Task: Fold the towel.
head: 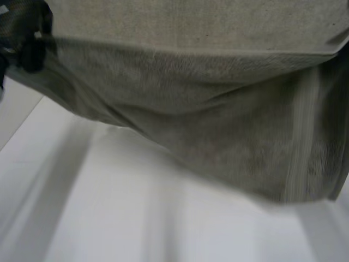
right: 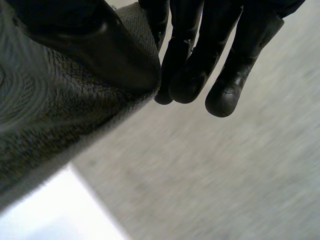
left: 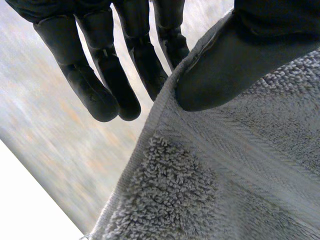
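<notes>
Fingers (left: 97,90) of the left hand (left: 225,70) hang nearly straight behind the hem while its thumb clamps down on the edge of the grey terry-cloth towel (left: 200,190): that's a pinch. Over on the right hand (right: 85,45), same story: thumb on top, fingers (right: 192,75) behind, cloth nipped at its edge. The towel hangs spread between both hands, up above the white desk (head: 136,218).
</notes>
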Robot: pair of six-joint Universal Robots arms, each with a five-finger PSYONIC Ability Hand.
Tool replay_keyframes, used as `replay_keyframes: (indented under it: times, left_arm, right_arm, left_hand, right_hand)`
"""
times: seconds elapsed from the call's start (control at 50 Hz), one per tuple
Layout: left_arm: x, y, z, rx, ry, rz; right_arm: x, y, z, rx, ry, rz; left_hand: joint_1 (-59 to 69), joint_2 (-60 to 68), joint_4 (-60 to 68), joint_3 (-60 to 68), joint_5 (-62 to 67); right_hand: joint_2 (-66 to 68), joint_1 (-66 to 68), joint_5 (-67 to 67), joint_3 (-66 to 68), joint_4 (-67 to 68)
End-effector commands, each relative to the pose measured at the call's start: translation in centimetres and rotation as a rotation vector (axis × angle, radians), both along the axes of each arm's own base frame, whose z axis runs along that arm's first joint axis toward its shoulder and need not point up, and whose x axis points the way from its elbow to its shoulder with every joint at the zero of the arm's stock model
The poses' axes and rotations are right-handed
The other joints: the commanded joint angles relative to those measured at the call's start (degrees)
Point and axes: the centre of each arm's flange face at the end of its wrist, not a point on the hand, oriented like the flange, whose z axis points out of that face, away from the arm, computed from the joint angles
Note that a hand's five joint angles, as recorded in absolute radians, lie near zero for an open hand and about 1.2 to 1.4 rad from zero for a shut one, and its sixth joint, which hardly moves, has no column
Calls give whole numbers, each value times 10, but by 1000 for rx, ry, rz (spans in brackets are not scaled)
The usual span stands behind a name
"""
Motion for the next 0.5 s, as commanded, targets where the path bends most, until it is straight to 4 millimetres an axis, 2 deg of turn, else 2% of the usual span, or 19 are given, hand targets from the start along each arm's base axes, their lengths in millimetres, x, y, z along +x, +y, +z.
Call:
replay_keyframes:
  times: [0.02,0.04,0.08,0.12,0.16,0.2,0.22,0.26,0.28,0.3,0.32,0.34,0.36,0.38,0.42,0.44,0.46,0.48,0.5]
  left_arm:
    - [-19,-27,-105,401,-82,-38]
    - [-19,-27,-106,401,-82,-38]
    - [-33,-32,-137,510,-129,-72]
    - [-40,-36,-142,523,-154,-83]
    - [-47,-41,-138,500,-174,-85]
    - [-53,-61,-111,396,-165,-51]
    - [-53,-61,-111,395,-165,-51]
    - [-55,-82,-67,255,-113,-15]
    - [-55,-82,-67,254,-113,-15]
    - [-58,-88,-41,175,-81,-7]
    - [-58,-88,-41,175,-81,-7]
    - [-61,-91,-16,103,-40,-2]
    - [-61,-92,7,40,12,3]
    - [-61,-92,7,40,13,3]
    - [-58,-90,48,-75,138,1]
    - [-58,-90,48,-75,139,1]
    - [-53,-86,65,-121,198,-3]
    - [-48,-81,80,-152,248,-10]
    - [-48,-81,80,-152,248,-10]
  right_arm:
    - [13,-50,-88,365,76,66]
    - [13,-50,-88,365,76,66]
    - [29,-61,-109,424,139,93]
    - [35,-67,-114,427,161,85]
    - [40,-75,-115,412,173,69]
    - [54,-90,-101,325,169,43]
    - [54,-91,-101,325,169,43]
    - [69,-102,-71,163,124,29]
    - [69,-102,-71,162,124,29]
    - [74,-106,-51,55,77,22]
    - [74,-106,-51,54,77,22]
    - [78,-108,-33,-55,14,15]
    - [78,-108,-12,-176,-54,0]
    - [78,-108,-12,-177,-54,0]
    - [67,-91,32,-371,-155,-26]
    - [67,-91,32,-372,-156,-26]
    - [64,-81,43,-403,-172,-34]
    - [63,-79,41,-389,-168,-36]
    - [63,-79,41,-389,-168,-36]
  left_hand:
    - [-26,-69,-72,-84,-160]
    - [-26,-69,-72,-84,-160]
    - [-26,-69,-72,-84,-160]
    - [-26,-69,-72,-84,-160]
    - [-26,-69,-72,-84,-160]
    - [-26,-69,-72,-84,-160]
    - [-26,-69,-72,-84,-160]
    - [-26,-69,-72,-84,-160]
    - [-26,-69,-72,-84,-160]
    - [-26,-69,-72,-84,-160]
    - [-26,-69,-72,-84,-160]
    - [-26,-69,-72,-84,-160]
    - [-26,-69,-72,-84,-160]
    - [-26,-69,-72,-84,-160]
    - [-26,-69,-72,-84,-160]
    - [-26,-69,-72,-84,-160]
    - [-26,-69,-72,-84,-160]
    - [-26,-69,-72,-84,-160]
    - [-26,-69,-72,-84,-160]
  right_hand:
    - [45,34,31,24,27]
    - [45,34,31,24,27]
    - [45,34,31,24,27]
    - [45,34,31,24,27]
    - [45,34,31,24,27]
    - [45,34,31,24,27]
    - [45,34,31,24,27]
    - [45,34,31,24,27]
    - [45,34,31,24,27]
    - [45,34,31,24,27]
    - [45,34,31,24,27]
    - [45,34,31,24,27]
    - [45,34,31,24,27]
    - [45,34,31,24,27]
    - [45,34,31,24,27]
    - [45,34,31,24,27]
    - [45,34,31,24,27]
    - [45,34,31,24,27]
    - [45,34,31,24,27]
